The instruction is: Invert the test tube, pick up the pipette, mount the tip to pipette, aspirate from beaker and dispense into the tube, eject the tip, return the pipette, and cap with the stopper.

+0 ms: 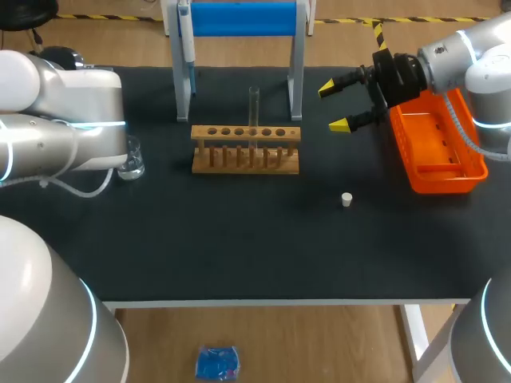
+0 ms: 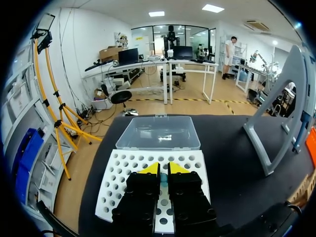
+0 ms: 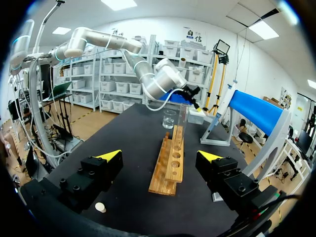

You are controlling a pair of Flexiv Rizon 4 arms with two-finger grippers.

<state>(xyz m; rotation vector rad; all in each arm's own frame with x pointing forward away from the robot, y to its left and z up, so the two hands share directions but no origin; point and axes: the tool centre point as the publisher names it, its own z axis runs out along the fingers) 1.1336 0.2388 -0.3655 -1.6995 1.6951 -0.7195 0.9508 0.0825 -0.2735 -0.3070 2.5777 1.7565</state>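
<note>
A clear test tube (image 1: 254, 108) (image 3: 183, 116) stands upright in the wooden rack (image 1: 246, 149) (image 3: 170, 160). The pipette (image 1: 186, 36) hangs on the blue-topped stand (image 1: 239, 20). A glass beaker (image 1: 132, 159) (image 3: 169, 118) sits beside my left arm (image 1: 64, 128). My left gripper (image 2: 163, 170) hovers over the white tip rack (image 2: 118, 182), shut on a small bluish tip (image 2: 163, 179). A white stopper (image 1: 346, 199) (image 3: 100, 207) lies on the mat. My right gripper (image 1: 339, 105) (image 3: 160, 158) stands open above the table, to the right of the rack, holding nothing.
An orange tray (image 1: 437, 144) sits at the right edge under my right arm. The tip rack's clear lid (image 2: 159, 133) lies open behind it. The stand's grey leg (image 2: 276, 123) rises to the right of the tip rack.
</note>
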